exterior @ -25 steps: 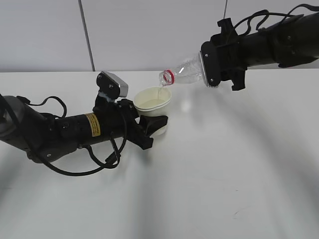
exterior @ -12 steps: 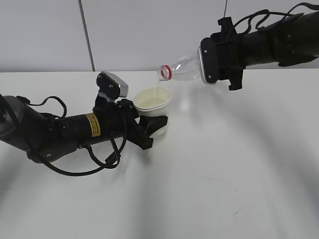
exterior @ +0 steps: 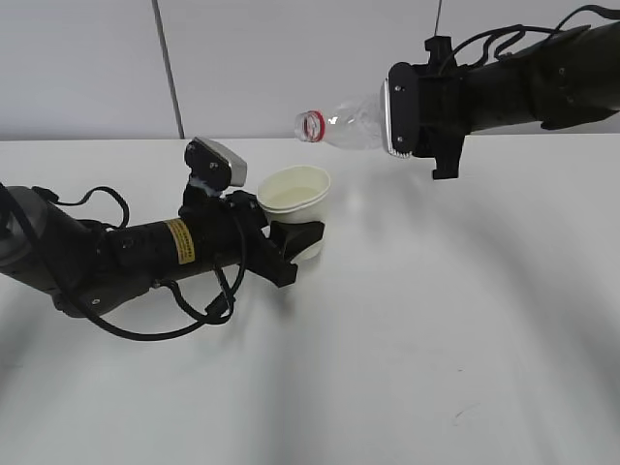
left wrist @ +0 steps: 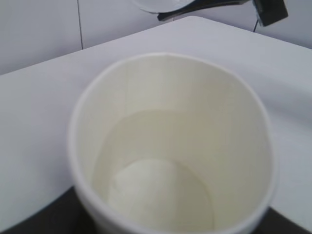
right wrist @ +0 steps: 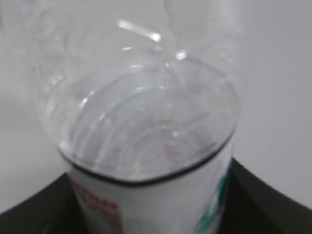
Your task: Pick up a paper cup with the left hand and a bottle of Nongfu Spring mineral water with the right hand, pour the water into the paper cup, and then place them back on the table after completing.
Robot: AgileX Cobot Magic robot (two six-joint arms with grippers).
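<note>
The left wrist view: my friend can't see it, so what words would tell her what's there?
A white paper cup, seen from above and held at the bottom edge by the left hand, fills the picture and has some clear water in it. It sits over the white table, with a bit of the bottle at the top edge.

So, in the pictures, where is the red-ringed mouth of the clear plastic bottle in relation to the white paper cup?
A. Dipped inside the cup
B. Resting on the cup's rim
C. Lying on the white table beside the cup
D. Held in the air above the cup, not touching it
D: the exterior view shows the clear plastic bottle held almost level by the right hand, its mouth in the air above the white paper cup.
</note>
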